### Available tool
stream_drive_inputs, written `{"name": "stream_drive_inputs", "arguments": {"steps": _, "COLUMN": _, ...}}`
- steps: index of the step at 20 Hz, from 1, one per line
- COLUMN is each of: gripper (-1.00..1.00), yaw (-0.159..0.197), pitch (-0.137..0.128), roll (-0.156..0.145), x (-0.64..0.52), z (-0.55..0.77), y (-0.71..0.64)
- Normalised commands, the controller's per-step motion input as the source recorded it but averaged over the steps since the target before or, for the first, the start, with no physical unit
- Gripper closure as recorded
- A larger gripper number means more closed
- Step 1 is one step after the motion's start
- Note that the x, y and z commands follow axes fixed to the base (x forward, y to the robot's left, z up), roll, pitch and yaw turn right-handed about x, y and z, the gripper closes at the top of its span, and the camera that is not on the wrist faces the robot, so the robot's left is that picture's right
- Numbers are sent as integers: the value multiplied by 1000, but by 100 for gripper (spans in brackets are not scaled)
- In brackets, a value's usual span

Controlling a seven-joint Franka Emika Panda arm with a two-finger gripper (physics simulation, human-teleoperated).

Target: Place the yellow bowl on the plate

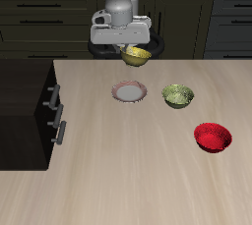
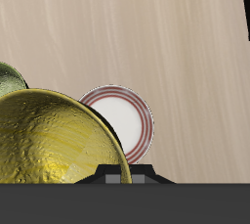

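Clamped on the yellow bowl (image 1: 136, 55), the gripper (image 1: 128, 44) hangs above the table (image 1: 148, 170), farther back than the plate (image 1: 130, 92). From the wrist, the yellow bowl (image 2: 54, 140) overlaps the plate (image 2: 125, 120). Carrying step, I judge; next, shift over the plate, then lower.

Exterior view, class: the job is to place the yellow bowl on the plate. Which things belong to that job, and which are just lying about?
Belong to the job:
yellow bowl, lifted in the gripper
plate, bare on the table

Just lying about:
olive-green bowl, beside the plate
red bowl, nearer the table's front edge
dark cabinet
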Motion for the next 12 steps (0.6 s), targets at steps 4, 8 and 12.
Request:
{"name": "stream_drive_inputs", "arguments": {"steps": 4, "gripper": 100, "yaw": -11, "pitch": 8, "roll": 8, "x": -21, "z": -98, "y": 20}}
{"name": "stream_drive_inputs", "arguments": {"steps": 8, "gripper": 100, "yaw": 3, "pitch": -6, "roll": -4, "x": -48, "z": -88, "y": 18}}
{"name": "stream_drive_inputs", "arguments": {"steps": 12, "gripper": 100, "yaw": -5, "pitch": 20, "roll": 10, "x": -9, "z": -141, "y": 40}}
